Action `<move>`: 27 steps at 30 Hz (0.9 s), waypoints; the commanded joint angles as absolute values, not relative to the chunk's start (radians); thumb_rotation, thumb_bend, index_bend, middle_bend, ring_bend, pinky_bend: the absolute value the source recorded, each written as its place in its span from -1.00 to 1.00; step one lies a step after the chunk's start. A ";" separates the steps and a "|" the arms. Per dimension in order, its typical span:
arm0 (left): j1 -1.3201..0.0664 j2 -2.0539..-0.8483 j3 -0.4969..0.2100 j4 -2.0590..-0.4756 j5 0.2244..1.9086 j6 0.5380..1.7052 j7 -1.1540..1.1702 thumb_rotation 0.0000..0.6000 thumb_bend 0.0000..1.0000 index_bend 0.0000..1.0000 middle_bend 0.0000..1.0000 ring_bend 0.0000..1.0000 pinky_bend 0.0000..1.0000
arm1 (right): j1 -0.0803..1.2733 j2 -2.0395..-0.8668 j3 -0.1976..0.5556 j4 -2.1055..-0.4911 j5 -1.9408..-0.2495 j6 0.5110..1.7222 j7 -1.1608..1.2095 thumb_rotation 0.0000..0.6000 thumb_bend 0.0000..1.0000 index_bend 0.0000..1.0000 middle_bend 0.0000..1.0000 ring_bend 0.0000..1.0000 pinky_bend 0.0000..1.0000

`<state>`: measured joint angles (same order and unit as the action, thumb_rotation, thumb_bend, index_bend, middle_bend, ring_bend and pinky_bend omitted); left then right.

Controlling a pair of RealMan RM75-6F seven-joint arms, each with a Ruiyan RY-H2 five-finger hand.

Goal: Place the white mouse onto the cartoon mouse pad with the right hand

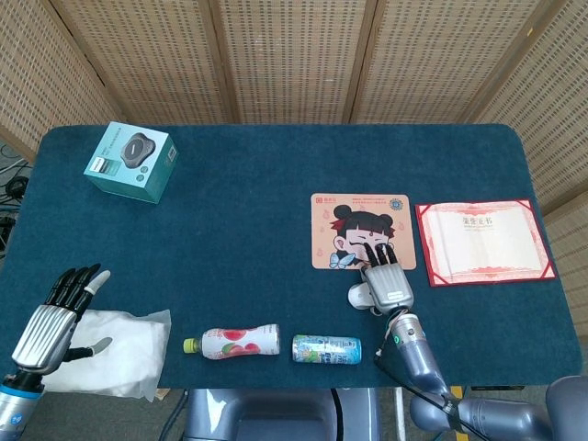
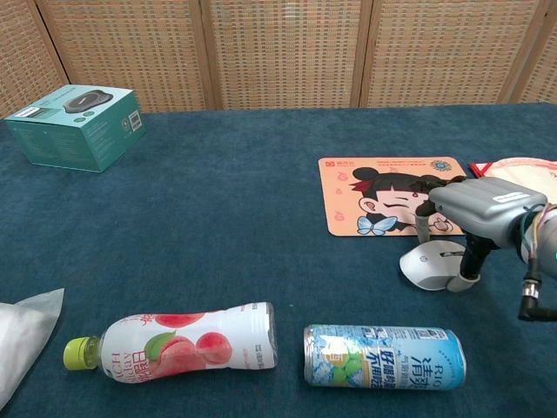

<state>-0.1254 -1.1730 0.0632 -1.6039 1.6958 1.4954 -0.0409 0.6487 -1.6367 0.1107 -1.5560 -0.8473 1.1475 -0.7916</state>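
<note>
Two robot hands in view, one at the lower left and one right of centre in the head view. Broad bare stretch of blue worktop (image 1: 248,220) across the middle and upper centre; near edge crowded by a peach drink bottle (image 1: 232,341) and a blue can (image 1: 326,348), both lying on their sides, just apart end to end. Teal box (image 1: 131,161) shut at upper left, well clear of all else. Red-bordered certificate (image 1: 484,242) flat near the right edge, just beside the cartoon mouse pad (image 1: 360,230). Right robot hand (image 1: 388,283) lower right of centre, draped over the white mouse (image 2: 428,265), fingers (image 2: 423,228) curved down one side and thumb down the other, gripping it. Mouse resting on the worktop just below the pad's near edge, fingertips reaching over that edge. Left robot hand (image 1: 57,317) at lower left, fingers spread, holding nothing, over a white cloth (image 1: 129,349).
</note>
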 commanded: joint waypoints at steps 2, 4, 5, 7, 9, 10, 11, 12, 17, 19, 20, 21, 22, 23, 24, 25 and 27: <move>-0.126 -1.173 0.063 -1.604 1.696 1.495 -0.042 1.00 -0.69 -1.00 -1.00 -1.00 -1.00 | 0.649 -1.637 0.110 -1.555 -0.858 1.154 -0.791 1.00 -1.00 0.06 -0.98 -1.00 -1.00; -0.126 -1.173 0.063 -1.603 1.695 1.495 -0.043 1.00 -0.70 -1.00 -1.00 -1.00 -1.00 | 0.650 -1.634 0.111 -1.557 -0.869 1.161 -0.790 1.00 -1.00 0.07 -0.97 -1.00 -1.00; -0.126 -1.173 0.063 -1.603 1.694 1.495 -0.043 1.00 -0.70 -1.00 -1.00 -1.00 -1.00 | 0.650 -1.632 0.112 -1.558 -0.875 1.164 -0.790 1.00 -1.00 0.07 -0.97 -1.00 -1.00; -0.126 -1.172 0.063 -1.604 1.695 1.495 -0.044 1.00 -0.70 -1.00 -1.00 -1.00 -1.00 | 0.652 -1.627 0.113 -1.561 -0.889 1.168 -0.790 1.00 -1.00 0.08 -0.97 -1.00 -1.00; -0.125 -1.171 0.063 -1.604 1.697 1.497 -0.044 1.00 -0.70 -1.00 -1.00 -1.00 -1.00 | 0.655 -1.620 0.112 -1.563 -0.904 1.170 -0.791 1.00 -1.00 0.08 -0.97 -1.00 -1.00; -0.125 -1.171 0.064 -1.604 1.698 1.498 -0.044 1.00 -0.70 -1.00 -1.00 -1.00 -1.00 | 0.656 -1.618 0.112 -1.562 -0.908 1.171 -0.791 1.00 -1.00 0.09 -0.97 -1.00 -1.00; -0.125 -1.171 0.064 -1.605 1.698 1.498 -0.044 1.00 -0.70 -1.00 -1.00 -1.00 -1.00 | 0.657 -1.615 0.113 -1.561 -0.914 1.171 -0.792 1.00 -1.00 0.09 -0.97 -1.00 -1.00; -0.125 -1.171 0.064 -1.605 1.698 1.499 -0.044 1.00 -0.70 -1.00 -1.00 -1.00 -1.00 | 0.661 -1.610 0.113 -1.558 -0.923 1.169 -0.795 1.00 -1.00 0.09 -0.97 -1.00 -1.00; -0.125 -1.172 0.063 -1.604 1.695 1.496 -0.043 1.00 -0.70 -1.00 -1.00 -1.00 -1.00 | 0.680 -1.593 0.114 -1.541 -0.959 1.149 -0.796 1.00 -1.00 0.09 -0.97 -1.00 -1.00; -0.126 -1.174 0.063 -1.603 1.692 1.492 -0.041 1.00 -0.70 -1.00 -1.00 -1.00 -1.00 | 0.690 -1.589 0.111 -1.523 -0.984 1.133 -0.789 1.00 -1.00 0.09 -0.97 -1.00 -1.00; -0.127 -1.175 0.062 -1.602 1.691 1.490 -0.040 1.00 -0.70 -1.00 -1.00 -1.00 -1.00 | 0.695 -1.587 0.110 -1.514 -0.993 1.125 -0.786 1.00 -1.00 0.09 -0.97 -1.00 -1.00; -0.127 -1.176 0.062 -1.602 1.689 1.489 -0.039 1.00 -0.70 -1.00 -1.00 -1.00 -1.00 | 0.700 -1.586 0.109 -1.504 -1.002 1.116 -0.783 1.00 -1.00 0.09 -0.97 -1.00 -1.00; -0.128 -1.176 0.061 -1.602 1.687 1.486 -0.039 1.00 -0.69 -1.00 -1.00 -1.00 -1.00 | 0.705 -1.585 0.108 -1.493 -1.009 1.105 -0.780 1.00 -1.00 0.09 -0.97 -1.00 -1.00; -0.129 -1.177 0.060 -1.601 1.684 1.483 -0.038 1.00 -0.70 -1.00 -1.00 -1.00 -1.00 | 0.713 -1.584 0.108 -1.478 -1.013 1.088 -0.776 1.00 -1.00 0.09 -0.97 -1.00 -1.00; -0.130 -1.178 0.060 -1.601 1.682 1.481 -0.037 1.00 -0.70 -1.00 -1.00 -1.00 -1.00 | 0.720 -1.584 0.110 -1.466 -1.016 1.074 -0.771 1.00 -1.00 0.09 -0.97 -1.00 -1.00; -0.130 -1.178 0.059 -1.600 1.679 1.479 -0.037 1.00 -0.70 -1.00 -1.00 -1.00 -1.00 | 0.726 -1.585 0.111 -1.452 -1.021 1.062 -0.764 1.00 -1.00 0.09 -0.97 -1.00 -1.00; -0.131 -1.180 0.056 -1.598 1.673 1.475 -0.036 1.00 -0.69 -1.00 -1.00 -1.00 -1.00 | 0.738 -1.587 0.111 -1.423 -1.039 1.039 -0.746 1.00 -1.00 0.09 -0.96 -1.00 -1.00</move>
<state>-0.1308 -1.1792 0.0574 -1.5990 1.6740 1.4764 -0.0361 0.7242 -1.5865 0.1105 -1.4458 -1.0231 1.0596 -0.7621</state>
